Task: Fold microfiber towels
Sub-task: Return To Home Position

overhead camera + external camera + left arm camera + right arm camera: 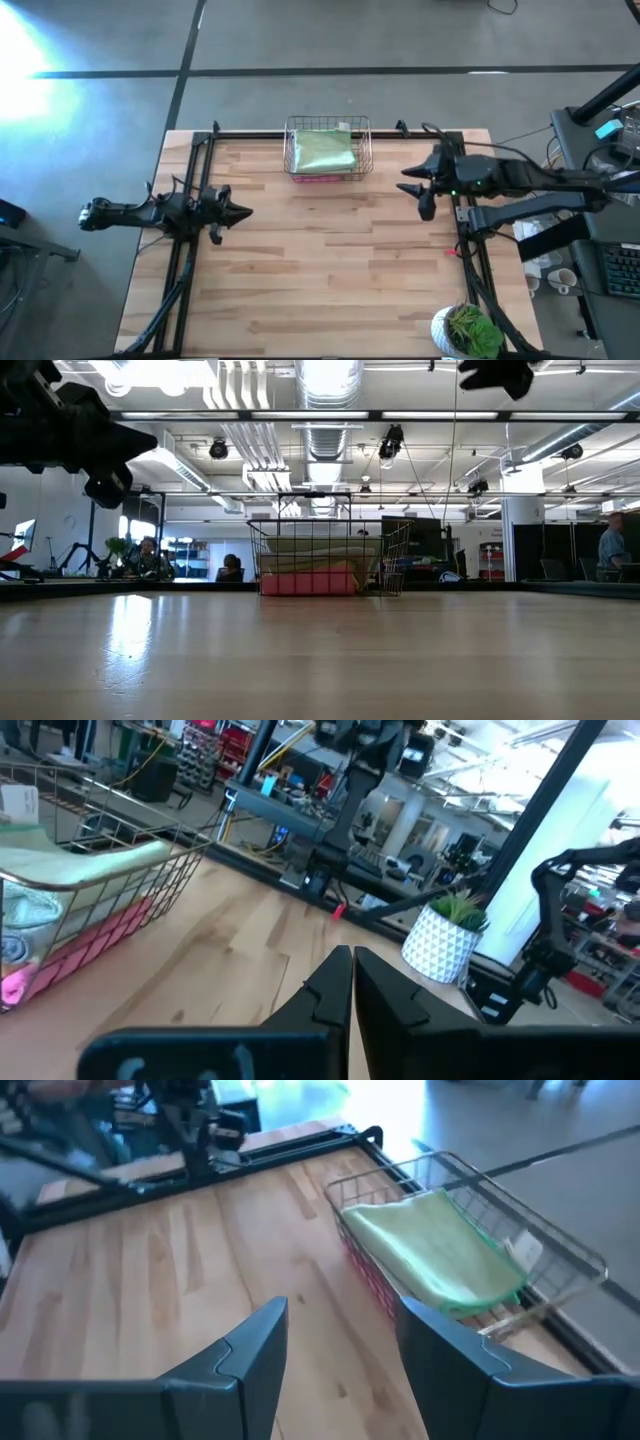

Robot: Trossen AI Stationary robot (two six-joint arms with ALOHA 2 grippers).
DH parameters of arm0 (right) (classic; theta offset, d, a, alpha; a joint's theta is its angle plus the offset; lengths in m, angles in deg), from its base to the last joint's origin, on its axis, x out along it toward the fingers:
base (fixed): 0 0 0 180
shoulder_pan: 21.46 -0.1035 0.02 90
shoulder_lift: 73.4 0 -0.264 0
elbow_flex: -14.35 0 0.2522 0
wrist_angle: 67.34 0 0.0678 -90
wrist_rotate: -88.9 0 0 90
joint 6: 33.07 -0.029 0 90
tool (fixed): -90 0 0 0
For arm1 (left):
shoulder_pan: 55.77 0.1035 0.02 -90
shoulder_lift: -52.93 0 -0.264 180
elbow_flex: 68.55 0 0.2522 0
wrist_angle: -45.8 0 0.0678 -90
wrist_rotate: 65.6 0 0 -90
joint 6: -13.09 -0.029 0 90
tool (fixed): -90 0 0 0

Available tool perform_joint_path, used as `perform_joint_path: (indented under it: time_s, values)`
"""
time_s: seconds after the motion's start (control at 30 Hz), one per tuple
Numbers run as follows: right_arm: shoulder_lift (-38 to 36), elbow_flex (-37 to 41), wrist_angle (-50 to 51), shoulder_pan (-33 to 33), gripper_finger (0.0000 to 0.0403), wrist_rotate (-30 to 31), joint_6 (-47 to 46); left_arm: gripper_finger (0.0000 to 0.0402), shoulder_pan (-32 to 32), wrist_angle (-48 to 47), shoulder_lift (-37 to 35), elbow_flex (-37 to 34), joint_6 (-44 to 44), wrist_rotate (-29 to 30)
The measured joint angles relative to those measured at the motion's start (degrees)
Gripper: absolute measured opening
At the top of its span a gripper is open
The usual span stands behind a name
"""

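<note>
Wooden table: wire basket, potted plant

wire basket: table back edge, centre | towels: stacked in basket | potted plant: front right corner

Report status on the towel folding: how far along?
Looks essentially done. The wire basket holds a folded stack: light green towel on top, pink towel at the bottom. In hand: nothing; the left end effector is shut and empty, the right end effector open and empty, each over its side of the table. Left: no loose towel shows, probably just parking the arms.
</note>
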Motion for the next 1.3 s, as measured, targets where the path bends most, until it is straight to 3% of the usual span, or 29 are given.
perform_joint_path:
  time_s: [0.2, 0.37, 0.9, 1.03, 1.3]
  values:
    - [-11.2, 16.2, -11.8, 0.0, 0.0178, 1.0, -3.4, 0.0, 0.0, 0.3, 1.3, 0.0, 0.1, 0.0]
    - [-19.3, 24.7, -14.2, 0.0, 0.0178, 1.0, -5.9, 0.0, 0.0, 0.4, 1.4, -0.1, 0.0, 0.1]
    - [-41.4, 36.3, -14.5, 0.0, 0.0178, 2.5, -8.6, 0.0, 0.0, 0.5, 4.0, -0.2, 0.0, 0.1]
    - [-41.7, 40.0, -14.0, 0.0, 0.0178, 2.5, -9.3, 0.0, 0.0, 0.6, 5.4, -0.2, 0.0, 0.1]
    - [-41.5, 50.9, -25.6, 0.0, 0.0178, 2.5, -10.9, 0.0, 0.0, 1.4, 7.5, -0.3, -0.6, 0.3]
